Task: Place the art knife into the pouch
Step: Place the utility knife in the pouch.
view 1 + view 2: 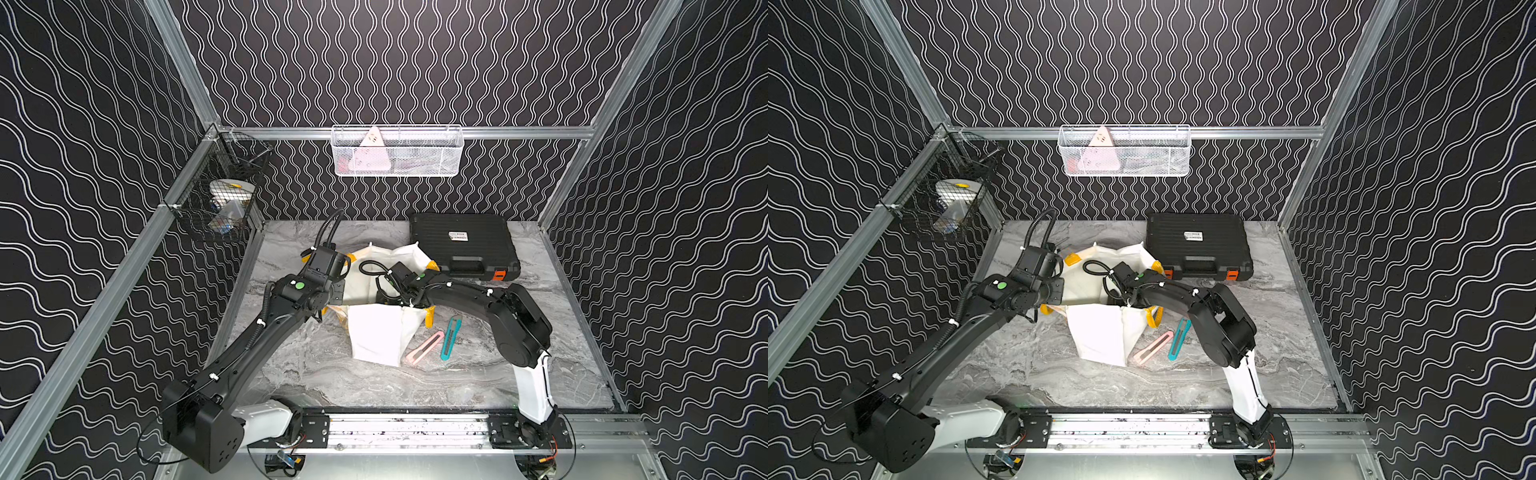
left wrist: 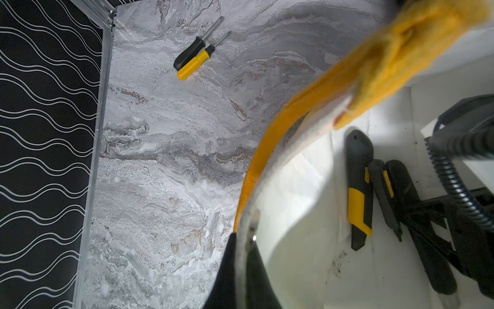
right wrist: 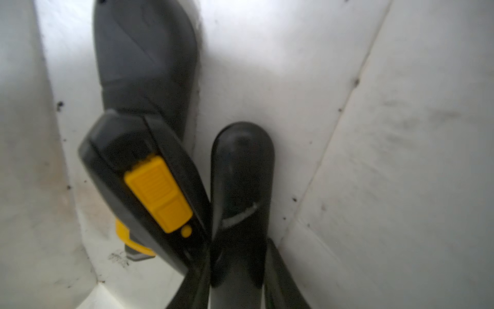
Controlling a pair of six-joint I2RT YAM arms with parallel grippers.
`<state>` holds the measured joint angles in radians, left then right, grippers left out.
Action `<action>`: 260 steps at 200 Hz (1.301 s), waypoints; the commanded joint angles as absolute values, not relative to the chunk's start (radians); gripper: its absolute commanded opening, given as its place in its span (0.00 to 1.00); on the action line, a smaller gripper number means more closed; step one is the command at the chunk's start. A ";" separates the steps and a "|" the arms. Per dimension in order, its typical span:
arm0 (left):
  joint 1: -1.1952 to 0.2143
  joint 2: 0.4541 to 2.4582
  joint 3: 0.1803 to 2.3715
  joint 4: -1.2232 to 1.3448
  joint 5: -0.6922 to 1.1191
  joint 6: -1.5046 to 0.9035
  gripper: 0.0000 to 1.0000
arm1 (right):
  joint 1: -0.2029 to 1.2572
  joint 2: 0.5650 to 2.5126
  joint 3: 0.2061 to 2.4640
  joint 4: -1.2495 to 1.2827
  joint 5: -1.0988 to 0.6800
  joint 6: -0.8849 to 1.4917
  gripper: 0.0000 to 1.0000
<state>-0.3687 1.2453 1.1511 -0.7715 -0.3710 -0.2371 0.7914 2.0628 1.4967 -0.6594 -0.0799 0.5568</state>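
Right gripper [image 3: 199, 192]: jaws part-closed and clamped on the art knife [image 3: 149, 184]. The knife's plain black handle faces the wrist camera.

Gripper and knife are both down inside the pouch [image 1: 374, 336]. The right wrist view shows white walls on every side.

The knife's long axis runs roughly along the finger [image 3: 240, 174], slightly skewed. It is near parallel to a black-and-yellow knife [image 2: 358, 187] lying on the pouch floor just beside it. Whether the held knife touches the floor: cannot tell.

Left gripper [image 2: 243, 238]: clenched on the pouch's left rim by a yellow handle [image 2: 401, 45], holding the mouth open.

Outside on the table [image 1: 415, 386], just right of the pouch, lie a pink cutter [image 1: 424, 348] and a teal cutter [image 1: 451, 337], both untouched.

Judgement: the knife hangs directly over its resting place, so the coming move is a plain release downward. Only the right arm is placed for it.
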 commanded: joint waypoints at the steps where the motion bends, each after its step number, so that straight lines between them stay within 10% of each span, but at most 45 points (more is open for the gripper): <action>1: -0.360 1.233 1.151 -0.744 -0.483 -0.232 0.00 | 0.790 2.054 1.473 -0.745 -0.030 0.523 0.28; 184: -0.359 1.267 1.150 -0.742 -0.466 -0.230 0.00 | 0.800 1.920 1.773 -0.780 -0.093 0.433 0.90; 260: -0.359 1.273 1.148 -0.741 -0.462 -0.230 0.00 | 0.801 1.755 1.855 -0.769 -0.021 0.408 0.95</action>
<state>-0.3603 1.2709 1.1503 -0.7589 -0.4294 -0.2340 0.8001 1.8069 1.8450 -0.7605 -0.0624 0.4267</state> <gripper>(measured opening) 0.069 0.952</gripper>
